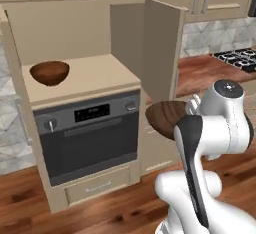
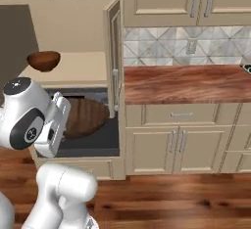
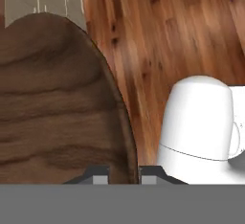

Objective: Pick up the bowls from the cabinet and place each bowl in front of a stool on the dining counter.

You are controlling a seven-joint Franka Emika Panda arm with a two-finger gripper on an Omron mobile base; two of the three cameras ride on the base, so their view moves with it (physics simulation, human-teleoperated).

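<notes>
One dark brown wooden bowl (image 1: 49, 72) rests on the tan shelf of the open cabinet (image 1: 85, 75), at its left; it is the bowl (image 2: 43, 60) seen at far left in the right base view. A second bowl (image 1: 165, 118) hangs in the air in front of the oven, tilted on edge, held at its rim by my gripper (image 3: 123, 176). In the right base view this bowl (image 2: 84, 117) sits just right of my hand. The hand view has the bowl's grain (image 3: 57, 108) close up, the rim pinched between the two fingertips.
A black oven (image 1: 90, 135) sits under the cabinet shelf. The cabinet's right door (image 1: 161, 53) stands open, edge-on (image 2: 113, 59) from the right. A wood-topped wall counter (image 2: 186, 83) with drawers runs to the right, and a stove (image 1: 237, 58) at far right. Wood floor (image 3: 158, 41) below.
</notes>
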